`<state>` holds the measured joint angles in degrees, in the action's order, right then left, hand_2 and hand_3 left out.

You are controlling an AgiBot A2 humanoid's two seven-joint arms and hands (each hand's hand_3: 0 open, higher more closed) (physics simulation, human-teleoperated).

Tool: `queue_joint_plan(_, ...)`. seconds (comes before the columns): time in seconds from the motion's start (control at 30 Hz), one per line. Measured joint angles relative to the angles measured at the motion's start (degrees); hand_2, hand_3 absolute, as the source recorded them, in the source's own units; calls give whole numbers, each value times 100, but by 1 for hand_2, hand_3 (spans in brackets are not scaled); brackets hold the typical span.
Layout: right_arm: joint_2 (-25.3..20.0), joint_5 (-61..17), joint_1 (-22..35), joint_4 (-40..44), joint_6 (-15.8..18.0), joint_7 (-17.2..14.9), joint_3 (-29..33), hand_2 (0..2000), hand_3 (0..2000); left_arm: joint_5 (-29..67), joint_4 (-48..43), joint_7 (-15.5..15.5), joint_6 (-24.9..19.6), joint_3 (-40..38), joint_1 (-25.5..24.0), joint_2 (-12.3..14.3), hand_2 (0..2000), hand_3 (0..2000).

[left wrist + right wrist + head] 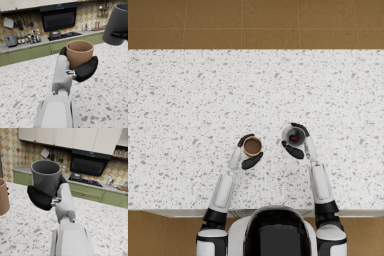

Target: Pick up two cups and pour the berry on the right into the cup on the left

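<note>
Head view shows the left hand (249, 154) wrapped around the brown cup (252, 146) and the right hand (294, 144) clasping the grey cup (293, 135), with the red berry (294, 138) lying inside it. Both cups look lifted off the speckled counter (188, 110) and upright, near each other but apart. Picking up seems done; tipping the berry into the brown cup remains

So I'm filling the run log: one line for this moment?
left robot hand: holds brown cup | right robot hand: holds grey cup, berry inside | pour: not started
</note>
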<state>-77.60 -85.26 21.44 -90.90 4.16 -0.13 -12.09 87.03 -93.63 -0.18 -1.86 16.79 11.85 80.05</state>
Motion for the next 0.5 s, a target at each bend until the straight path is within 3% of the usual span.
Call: queue_joint_plan(0.5,-433,-2742,798,69,80,4,111,2000,1280,457,395,-1,-23,354,413,391,2000,1280)
